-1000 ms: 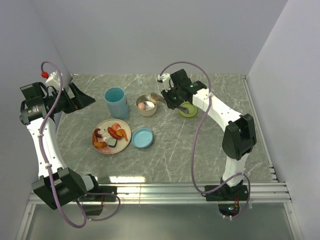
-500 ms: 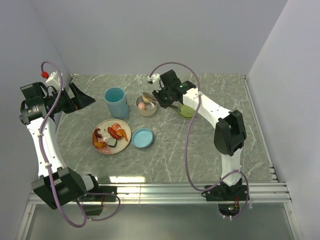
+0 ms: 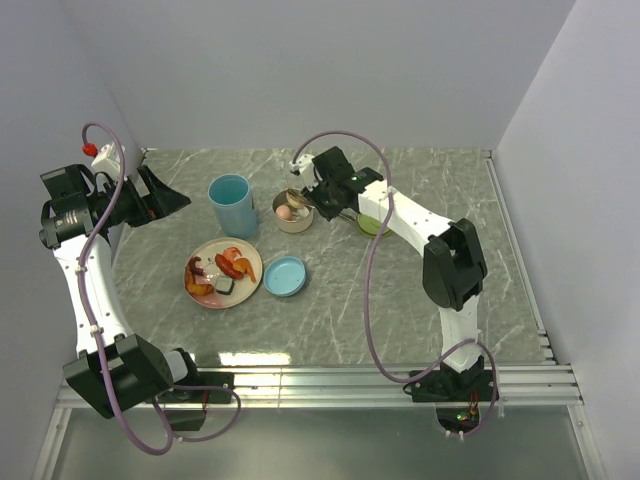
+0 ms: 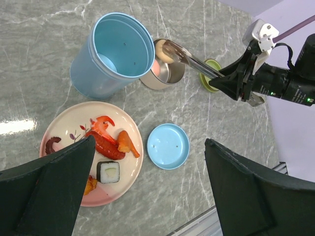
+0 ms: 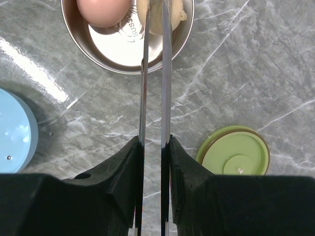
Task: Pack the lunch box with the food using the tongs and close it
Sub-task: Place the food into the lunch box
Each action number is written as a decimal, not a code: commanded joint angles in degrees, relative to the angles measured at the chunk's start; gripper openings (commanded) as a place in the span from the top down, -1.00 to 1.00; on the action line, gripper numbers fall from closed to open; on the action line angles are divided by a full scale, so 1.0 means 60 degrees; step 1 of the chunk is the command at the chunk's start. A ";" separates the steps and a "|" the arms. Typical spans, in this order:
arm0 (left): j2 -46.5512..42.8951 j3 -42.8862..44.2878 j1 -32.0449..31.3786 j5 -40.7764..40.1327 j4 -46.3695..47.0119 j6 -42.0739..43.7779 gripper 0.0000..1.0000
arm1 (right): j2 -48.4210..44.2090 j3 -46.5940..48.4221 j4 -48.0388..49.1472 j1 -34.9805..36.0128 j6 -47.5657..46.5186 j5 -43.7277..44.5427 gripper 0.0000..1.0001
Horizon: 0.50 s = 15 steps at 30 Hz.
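Desk [image 3: 400, 300]: grey-green marbled slab, glare patch near front edge, metal rails [image 3: 400, 378] along near side. Plain pale walls [image 3: 300, 80] on three sides.
Your right tool [image 5: 152, 162]: partly closed, clamped on tongs [image 5: 166, 88] at handle end. Tong tips over steel bowl [image 5: 115, 49], gripping cream piece [image 5: 173, 12] beside pinkish egg [image 5: 101, 10].
Your left tool [image 4: 147, 142]: spread wide, empty, raised by left wall.
Other food [image 4: 106, 145] on plate [image 4: 69, 123], near blue cup [image 4: 98, 73] and blue lid [image 4: 168, 146].
Green lid [image 5: 234, 157] beside tongs.
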 commanded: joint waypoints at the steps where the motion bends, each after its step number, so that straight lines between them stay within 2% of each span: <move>1: 0.0001 0.0112 0.0034 -0.0004 0.0204 0.0212 -0.98 | 0.0209 0.0018 0.0531 0.0056 -0.0095 0.0121 0.55; 10: 0.0030 0.0112 0.0034 -0.0048 0.0160 0.0227 -0.97 | 0.0575 0.0237 0.0385 0.0085 0.0023 -0.0098 0.47; 15: 0.0016 0.0097 0.0033 -0.0063 0.0145 0.0241 -0.97 | 0.0664 0.0486 0.0209 0.0071 0.0212 -0.0200 0.18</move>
